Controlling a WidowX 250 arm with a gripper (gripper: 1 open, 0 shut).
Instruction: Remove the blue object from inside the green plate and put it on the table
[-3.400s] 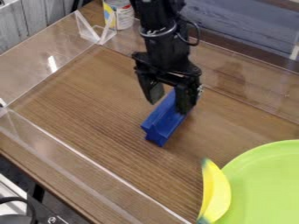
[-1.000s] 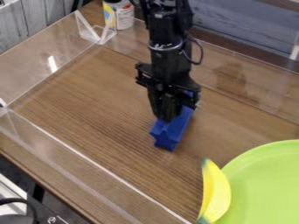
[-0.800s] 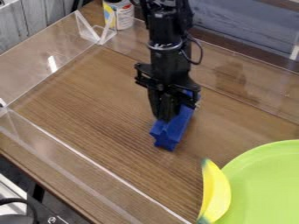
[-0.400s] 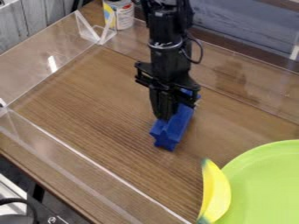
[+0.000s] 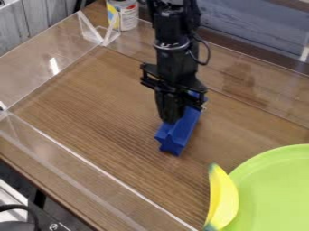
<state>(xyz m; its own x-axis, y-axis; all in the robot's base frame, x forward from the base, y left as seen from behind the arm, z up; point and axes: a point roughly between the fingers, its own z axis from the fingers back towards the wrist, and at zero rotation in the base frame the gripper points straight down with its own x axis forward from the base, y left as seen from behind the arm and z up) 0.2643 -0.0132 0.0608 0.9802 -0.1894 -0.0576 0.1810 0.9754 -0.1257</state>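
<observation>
Camera: one blue object (image 5: 176, 137), one plate (image 5: 277, 180)

Single view: the camera, set high beside the table (image 5: 85, 108), looked obliquely down across it at close range; the arm (image 5: 173, 36) stood at upper centre, and the green plate (image 5: 284, 180) was cropped at lower right.

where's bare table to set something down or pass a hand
Free: the wide brown wood-grain tabletop between the left clear acrylic wall and the blue ridged plastic block; also the stretch right of the claw, toward the back. Crowded: the near right corner, with the round lime-green plate and yellow banana-shaped thing.
</observation>
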